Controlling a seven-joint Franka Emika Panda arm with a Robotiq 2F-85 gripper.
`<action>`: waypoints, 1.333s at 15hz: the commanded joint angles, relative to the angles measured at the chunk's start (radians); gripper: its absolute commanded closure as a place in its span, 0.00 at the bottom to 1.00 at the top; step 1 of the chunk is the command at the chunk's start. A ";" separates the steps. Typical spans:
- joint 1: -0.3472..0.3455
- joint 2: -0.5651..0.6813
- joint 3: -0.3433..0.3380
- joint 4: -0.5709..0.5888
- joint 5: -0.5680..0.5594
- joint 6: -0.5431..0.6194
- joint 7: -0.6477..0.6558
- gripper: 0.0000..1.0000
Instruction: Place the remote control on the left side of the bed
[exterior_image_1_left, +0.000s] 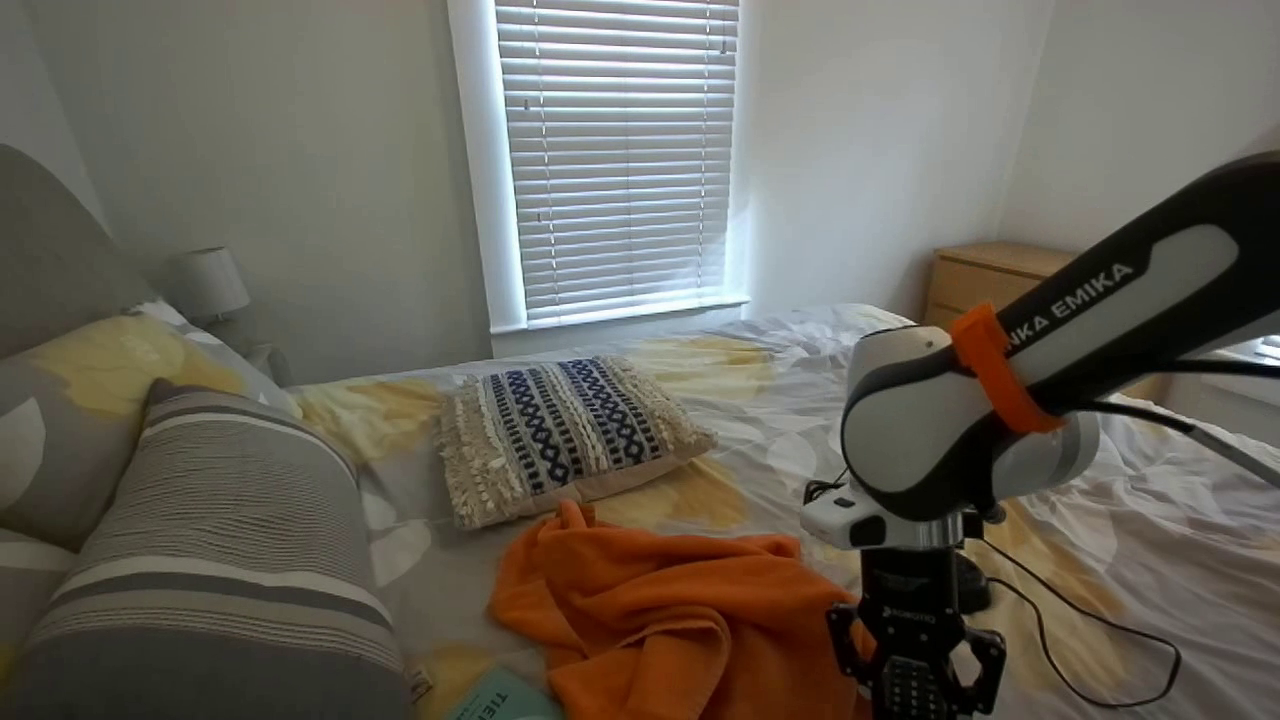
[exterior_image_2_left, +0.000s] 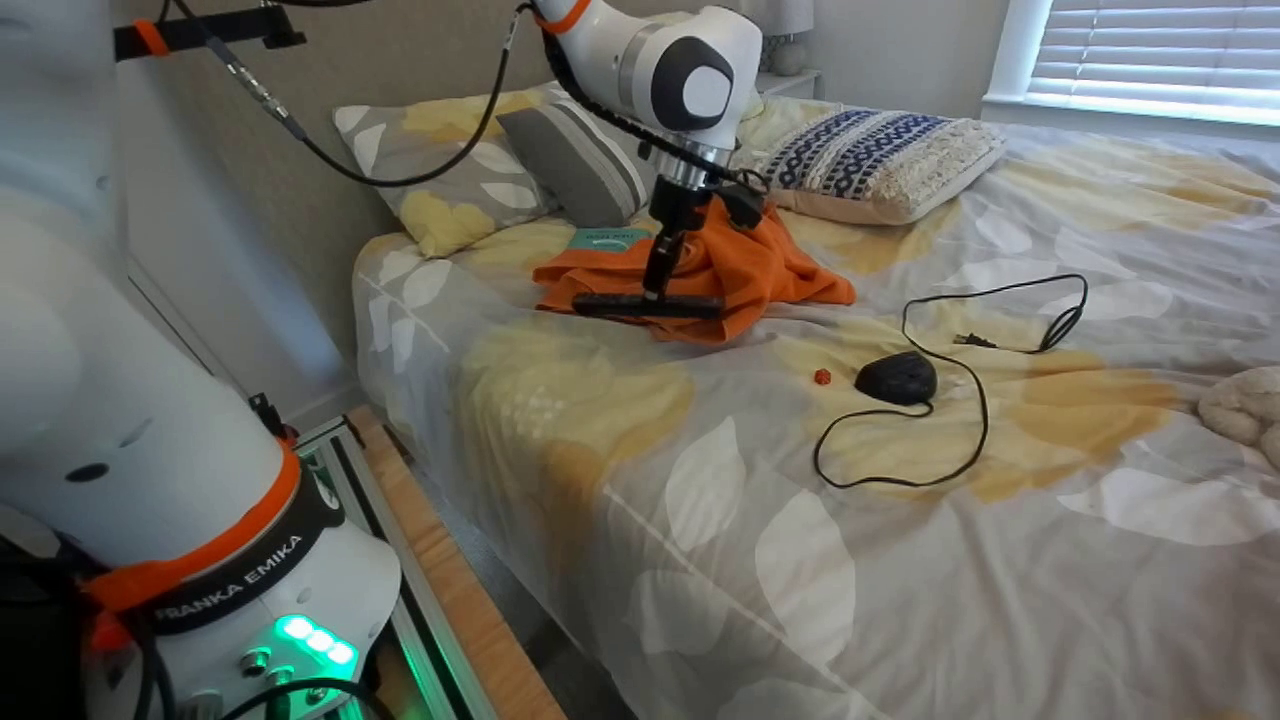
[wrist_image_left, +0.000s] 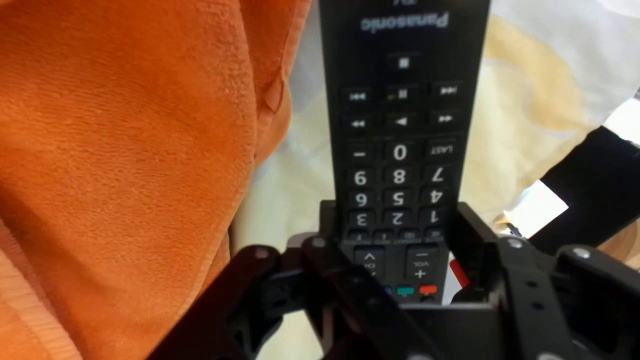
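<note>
One remote control (wrist_image_left: 400, 125) is pinched across its width in your gripper (wrist_image_left: 394, 217), over the left part of the bed (exterior_image_2_left: 720, 480) in an exterior view, beside the orange blanket (exterior_image_2_left: 768, 275). Lower it level, clear of the folds on the far side, then release gently.

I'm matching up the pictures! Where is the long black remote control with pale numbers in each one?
In an exterior view: long black remote control, bottom edge, right of middle, cut off.
In an exterior view: remote control, a dark bar just above middle.
In the wrist view: remote control, from the top edge down past the middle.
Shared landmark: crumpled orange cloth, in all three views.
</note>
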 joint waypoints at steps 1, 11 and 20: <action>0.037 -0.001 -0.028 -0.101 -0.081 0.183 0.031 0.68; 0.008 -0.001 0.002 -0.138 -0.140 0.240 0.066 0.01; 0.041 -0.244 0.017 -0.123 -0.120 -0.093 0.014 0.00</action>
